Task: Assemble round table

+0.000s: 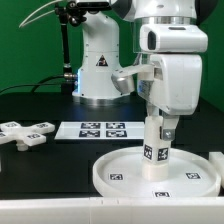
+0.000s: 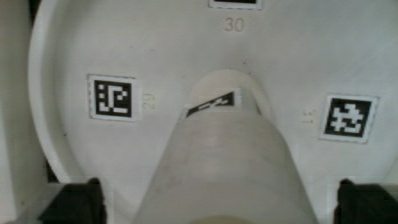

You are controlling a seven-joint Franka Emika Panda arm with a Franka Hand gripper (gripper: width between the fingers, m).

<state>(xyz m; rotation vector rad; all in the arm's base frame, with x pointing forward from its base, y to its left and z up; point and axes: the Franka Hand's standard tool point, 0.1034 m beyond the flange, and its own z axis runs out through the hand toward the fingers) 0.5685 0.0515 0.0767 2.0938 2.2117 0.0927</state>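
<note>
The large rimmed round disc [image 1: 118,172] lies flat on the black table at the front. The short thick cylinder leg [image 1: 155,142] stands upright on its middle, with a tag on its side. My gripper [image 1: 160,124] is over the leg's top with a finger on each side. In the wrist view the leg [image 2: 222,150] runs down to the disc [image 2: 125,50], and the dark fingertips [image 2: 75,202] stand apart from its sides, so the gripper [image 2: 221,205] is open. The cross-shaped foot [image 1: 24,132] lies on the table at the exterior view's left.
The marker board [image 1: 100,129] lies flat behind the disc. The arm's white base [image 1: 100,65] stands at the back. A plain white block [image 1: 216,160] shows at the exterior view's right edge, next to the disc.
</note>
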